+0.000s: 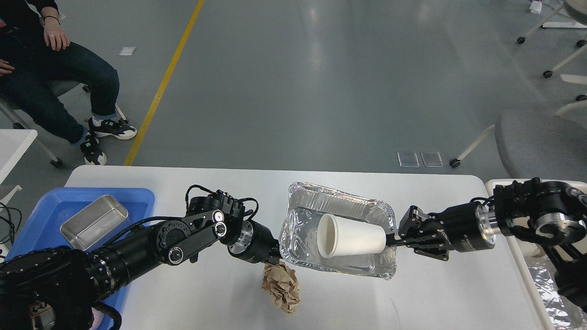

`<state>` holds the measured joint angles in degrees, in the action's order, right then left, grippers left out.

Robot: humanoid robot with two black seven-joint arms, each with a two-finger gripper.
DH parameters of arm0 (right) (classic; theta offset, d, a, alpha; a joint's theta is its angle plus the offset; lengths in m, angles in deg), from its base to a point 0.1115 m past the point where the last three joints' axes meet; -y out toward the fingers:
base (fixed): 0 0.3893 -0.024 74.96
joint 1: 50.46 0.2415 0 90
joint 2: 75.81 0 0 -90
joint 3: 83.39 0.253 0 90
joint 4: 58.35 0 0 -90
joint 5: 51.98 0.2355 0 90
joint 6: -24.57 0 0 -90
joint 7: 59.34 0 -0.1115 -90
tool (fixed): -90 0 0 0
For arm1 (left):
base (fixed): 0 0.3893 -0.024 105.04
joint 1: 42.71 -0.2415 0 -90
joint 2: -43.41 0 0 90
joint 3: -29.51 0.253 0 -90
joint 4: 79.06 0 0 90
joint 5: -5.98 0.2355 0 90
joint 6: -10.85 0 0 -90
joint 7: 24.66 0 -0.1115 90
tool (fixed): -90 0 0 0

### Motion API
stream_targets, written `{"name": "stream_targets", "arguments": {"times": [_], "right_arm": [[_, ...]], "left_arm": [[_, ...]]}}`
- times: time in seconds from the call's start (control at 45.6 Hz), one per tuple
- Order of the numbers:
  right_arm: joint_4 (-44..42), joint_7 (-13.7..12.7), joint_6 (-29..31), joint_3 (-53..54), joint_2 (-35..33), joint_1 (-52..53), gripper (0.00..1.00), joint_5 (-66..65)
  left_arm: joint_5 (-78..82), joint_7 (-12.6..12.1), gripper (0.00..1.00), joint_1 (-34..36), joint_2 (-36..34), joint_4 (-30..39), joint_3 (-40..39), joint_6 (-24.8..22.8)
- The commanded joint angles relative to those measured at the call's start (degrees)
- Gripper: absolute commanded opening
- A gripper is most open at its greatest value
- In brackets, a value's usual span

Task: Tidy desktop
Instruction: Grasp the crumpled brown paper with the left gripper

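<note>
A silver foil tray (321,201) hangs in the air above the middle of the white desktop, tilted with its right side raised. Inside the tray a white paper cup (351,236) lies on its side, mouth to the left. My right gripper (390,238) is shut on the tray's right rim. My left gripper (274,257) sits at the tray's lower left corner, just above a crumpled ball of brown paper (280,286). Its fingers are dark and partly hidden by the foil.
A blue plastic tray (137,198) at the table's left end holds a small metal tin (94,221). A cream bin (527,263) with crumpled foil (550,286) stands at the right edge. A person sits at the far left, and a grey chair (541,137) stands at the right.
</note>
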<state>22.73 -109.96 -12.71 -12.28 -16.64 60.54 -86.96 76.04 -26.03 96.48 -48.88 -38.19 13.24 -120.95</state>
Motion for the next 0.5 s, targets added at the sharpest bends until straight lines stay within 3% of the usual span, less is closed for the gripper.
{"name": "stream_targets", "arguments": {"times": [0.0, 0.351, 0.482], "right_arm": [[-0.04, 0.00, 0.01, -0.01, -0.02, 0.00, 0.00, 0.00], [0.05, 0.00, -0.08, 0.08, -0.11, 0.00, 0.00, 0.00], [0.13, 0.00, -0.08, 0.08, -0.19, 0.00, 0.00, -0.09]], "left_arm": [[-0.01, 0.32, 0.97, -0.58, -0.08, 0.00, 0.01, 0.05], [0.08, -0.21, 0.96, -1.82, 0.00, 0.18, 0.10, 0.05], [0.61, -0.12, 0.91, -1.64, -0.26, 0.61, 1.24, 0.22]]}}
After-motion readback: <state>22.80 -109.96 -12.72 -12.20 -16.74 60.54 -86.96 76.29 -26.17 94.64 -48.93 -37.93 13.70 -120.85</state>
